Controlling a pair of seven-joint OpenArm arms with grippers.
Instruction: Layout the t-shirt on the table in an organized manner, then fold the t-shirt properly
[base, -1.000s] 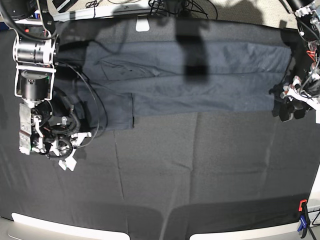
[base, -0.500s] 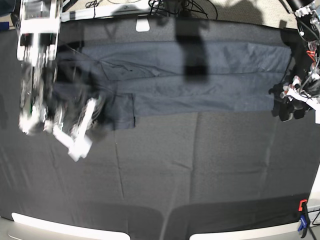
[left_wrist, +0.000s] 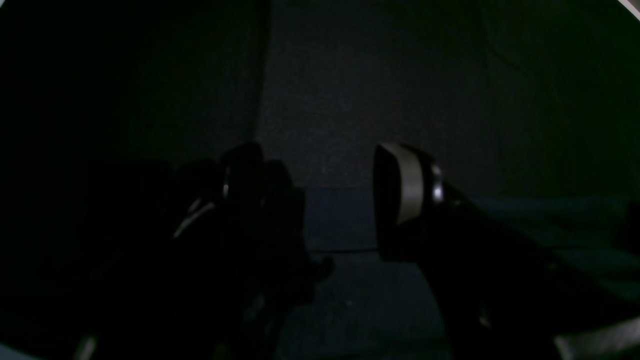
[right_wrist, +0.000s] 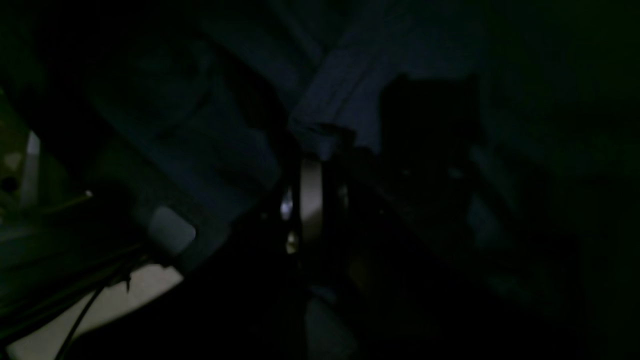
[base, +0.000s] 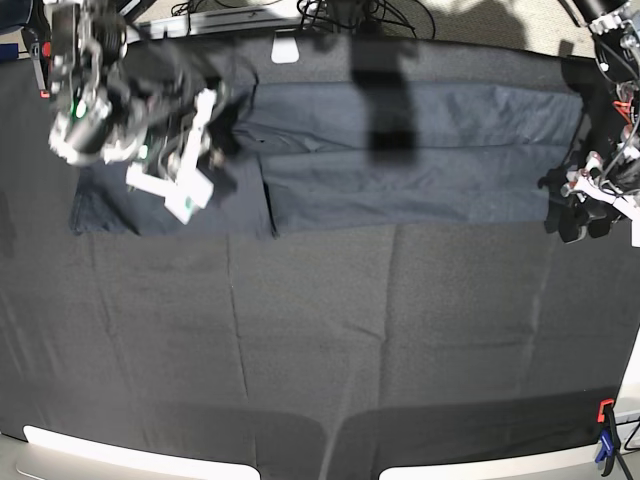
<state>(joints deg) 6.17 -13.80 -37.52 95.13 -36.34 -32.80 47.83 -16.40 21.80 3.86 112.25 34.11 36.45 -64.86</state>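
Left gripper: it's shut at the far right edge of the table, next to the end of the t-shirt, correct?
Not quite: the left gripper is open, not shut. The left wrist view shows its two fingers standing well apart with nothing between them. The rest holds: in the base view it sits at the right edge of the table, beside the end of the t-shirt.

The t-shirt (base: 420, 150) is soft, matt charcoal cloth with fine creases. The tabletop (base: 330, 330) wears a matt black cloth, creased in lines, with a pale smooth rim. The clamp (base: 606, 440) looks like glossy red and blue plastic.
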